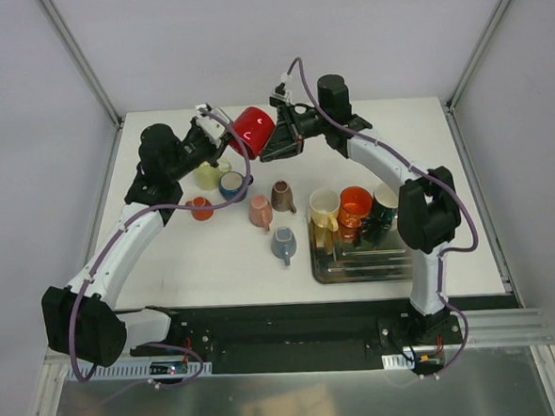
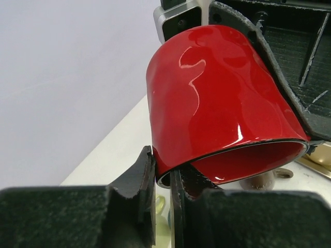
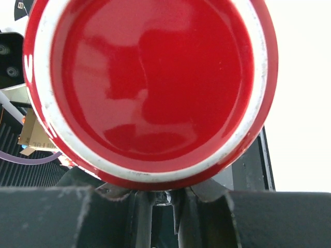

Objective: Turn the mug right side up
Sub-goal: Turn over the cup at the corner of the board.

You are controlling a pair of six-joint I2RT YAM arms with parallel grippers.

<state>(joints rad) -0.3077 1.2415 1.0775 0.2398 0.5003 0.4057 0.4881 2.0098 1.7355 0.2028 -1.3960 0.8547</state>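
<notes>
Red mug (image 2: 217,93) hangs tilted, its rim pinched between the left fingers (image 2: 138,178).

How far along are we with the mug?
Done: mug is up off the table, lying sideways. In hand: left gripper pinches its rim; right gripper is against it, grip unclear. Left: turn it upright and set it down.

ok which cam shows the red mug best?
Left wrist: the red mug shows side wall and open rim, left gripper pinching the rim. Top external has it small, right gripper alongside; right wrist sees only its base.
</notes>
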